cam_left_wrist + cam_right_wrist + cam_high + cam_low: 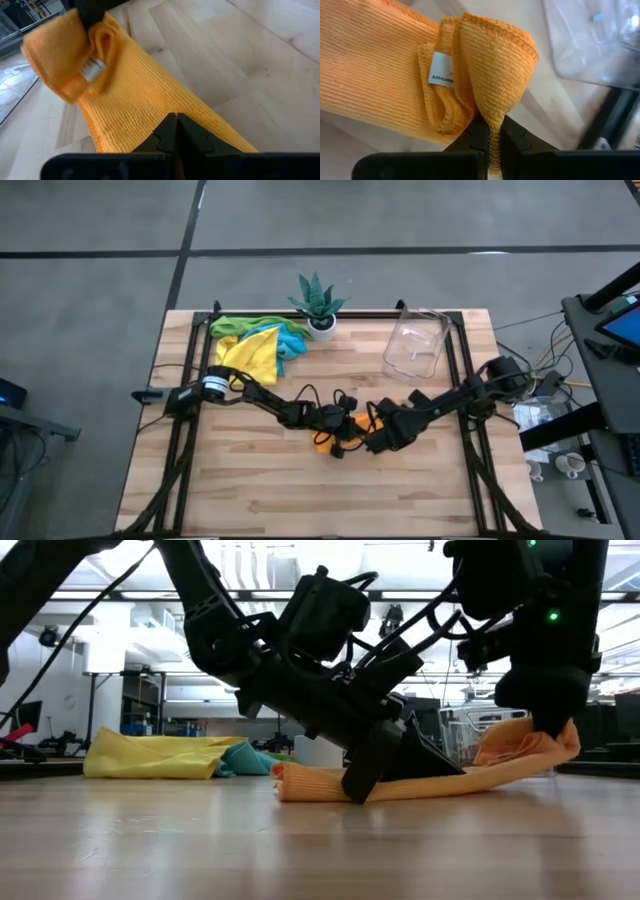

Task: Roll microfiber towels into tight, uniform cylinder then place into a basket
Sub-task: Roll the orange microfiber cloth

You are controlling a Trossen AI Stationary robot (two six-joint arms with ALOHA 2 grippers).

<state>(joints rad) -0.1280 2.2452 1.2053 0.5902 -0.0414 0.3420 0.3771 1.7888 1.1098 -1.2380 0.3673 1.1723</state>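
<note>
An orange microfiber towel (pixel 450 780), folded into a long band, lies on the table's middle; its left end (pixel 290 780) rests on the wood and its right end rises. My left gripper (pixel 362 780) is shut and comes down on the band near its middle. My right gripper (pixel 548 725) is shut on the raised right end, where a white label (pixel 441 70) shows. More towels, yellow, green and blue (pixel 255 345), lie heaped at the far left. The clear basket (pixel 415 345) stands at the far right. My left gripper sets its shut fingertips (pixel 172 125) on the top of the orange band (pixel 145 115), slanting down from the table's left. The band lies flat on the table under them. Whether any cloth is caught between the fingers I cannot tell. My right gripper pinches a folded, hemmed edge (pixel 492 112) at the band's right end between its two fingers, coming steeply from above. Several layers bunch there beside the label. That end (pixel 530 750) is lifted clear of the table, and the band slopes down from it to the wood.
A green spiky plant in a white pot (pixel 318 305) stands at the far edge between the towel heap and the basket. Black frame rails (pixel 455 370) run along the table's sides. Bare wood (pixel 320 500) lies toward the near edge.
</note>
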